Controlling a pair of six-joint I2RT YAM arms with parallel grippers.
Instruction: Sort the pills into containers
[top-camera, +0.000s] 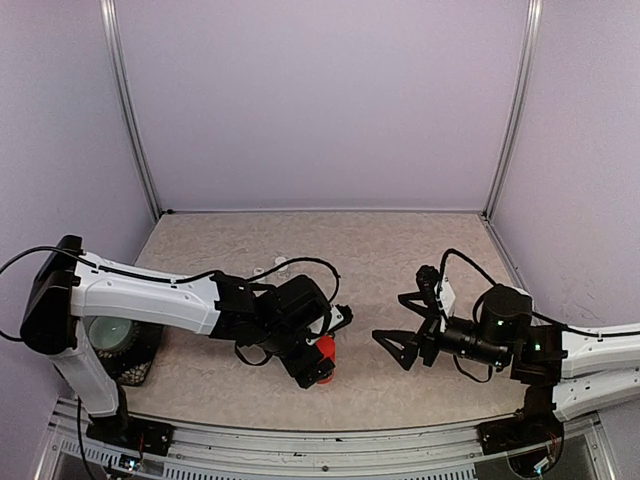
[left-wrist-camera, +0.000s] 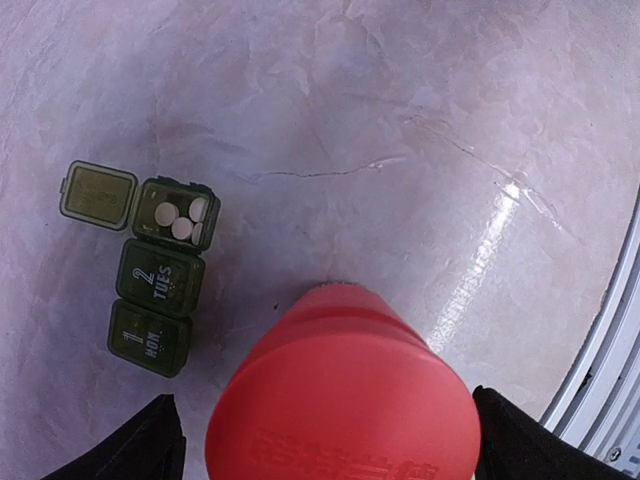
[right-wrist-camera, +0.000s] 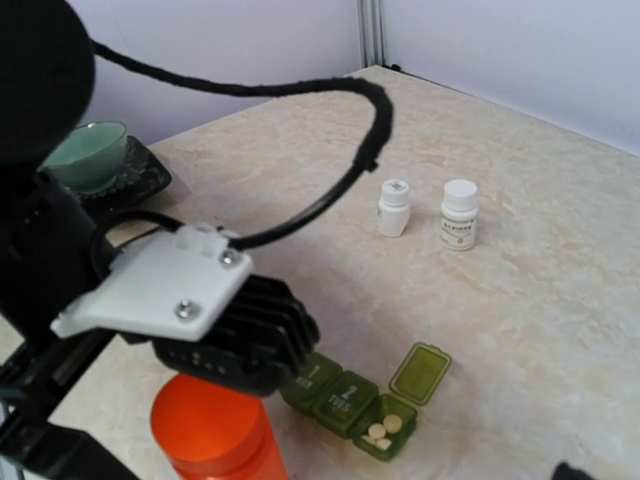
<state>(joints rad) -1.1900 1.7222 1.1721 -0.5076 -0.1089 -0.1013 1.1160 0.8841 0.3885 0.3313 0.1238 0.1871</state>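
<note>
L pincer (left-wrist-camera: 330, 445) spread wide, fingers either side of upright red bottle (left-wrist-camera: 340, 390), gap showing at one side. R pincer (top-camera: 392, 348) also spread, holding nothing. On desk (left-wrist-camera: 420, 130) near the bottle lies green pill organiser (left-wrist-camera: 160, 280): end lid open, white pills (left-wrist-camera: 178, 222) inside; MON & TUES lids shut.

table (left-wrist-camera: 420, 110) — containers (left-wrist-camera: 160, 272) | red bottle (left-wrist-camera: 340, 400) | two white bottles (right-wrist-camera: 459, 214) | tray (right-wrist-camera: 150, 186)
</note>
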